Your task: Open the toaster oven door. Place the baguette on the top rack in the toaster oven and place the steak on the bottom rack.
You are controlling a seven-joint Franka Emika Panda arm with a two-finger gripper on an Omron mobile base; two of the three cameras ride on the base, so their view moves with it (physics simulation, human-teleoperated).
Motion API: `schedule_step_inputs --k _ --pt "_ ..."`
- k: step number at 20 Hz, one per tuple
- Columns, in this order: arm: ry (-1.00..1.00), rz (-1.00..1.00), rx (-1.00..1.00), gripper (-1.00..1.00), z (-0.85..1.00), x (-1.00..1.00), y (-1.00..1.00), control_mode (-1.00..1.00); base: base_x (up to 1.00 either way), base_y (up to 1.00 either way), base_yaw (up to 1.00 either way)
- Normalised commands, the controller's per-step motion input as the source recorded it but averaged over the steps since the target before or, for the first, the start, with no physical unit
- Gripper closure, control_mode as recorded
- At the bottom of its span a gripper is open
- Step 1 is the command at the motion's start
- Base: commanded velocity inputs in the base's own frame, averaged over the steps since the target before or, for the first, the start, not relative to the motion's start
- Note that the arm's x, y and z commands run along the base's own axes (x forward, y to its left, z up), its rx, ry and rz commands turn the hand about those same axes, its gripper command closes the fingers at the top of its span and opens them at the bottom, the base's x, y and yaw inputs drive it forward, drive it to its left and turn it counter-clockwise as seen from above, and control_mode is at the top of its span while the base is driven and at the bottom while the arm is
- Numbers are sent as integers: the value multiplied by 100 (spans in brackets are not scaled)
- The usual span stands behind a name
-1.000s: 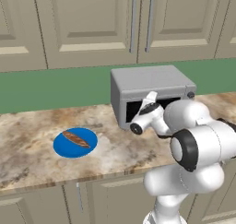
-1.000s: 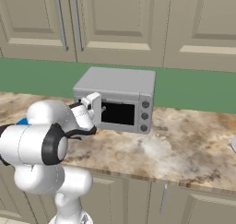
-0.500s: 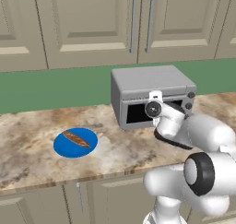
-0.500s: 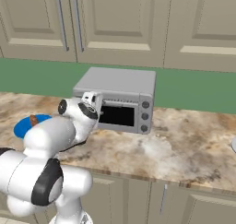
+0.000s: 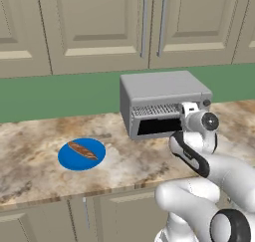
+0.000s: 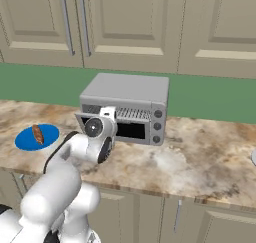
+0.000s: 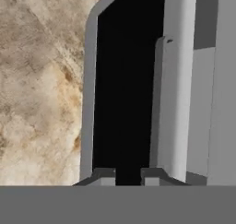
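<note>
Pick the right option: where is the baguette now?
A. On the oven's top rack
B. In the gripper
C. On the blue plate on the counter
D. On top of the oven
C: the baguette lies on the blue plate on the counter, well to the left of the oven.
</note>
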Motion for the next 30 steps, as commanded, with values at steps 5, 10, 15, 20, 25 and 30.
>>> schedule_step_inputs --k 5,10,15,20,25,30 --pt "60 16 0 100 -100 -98 4 -100 0 0 0" --pt "35 18 0 -100 -16 -75 15 -100 0 0 0" --pt "0 33 -3 -100 100 13 14 -100 0 0 0" --pt "2 27 -19 -100 100 24 8 -100 0 0 0" --pt "0 24 -21 -100 94 19 14 -100 0 0 0" --pt "6 34 -25 -100 24 86 0 -100 0 0 0"
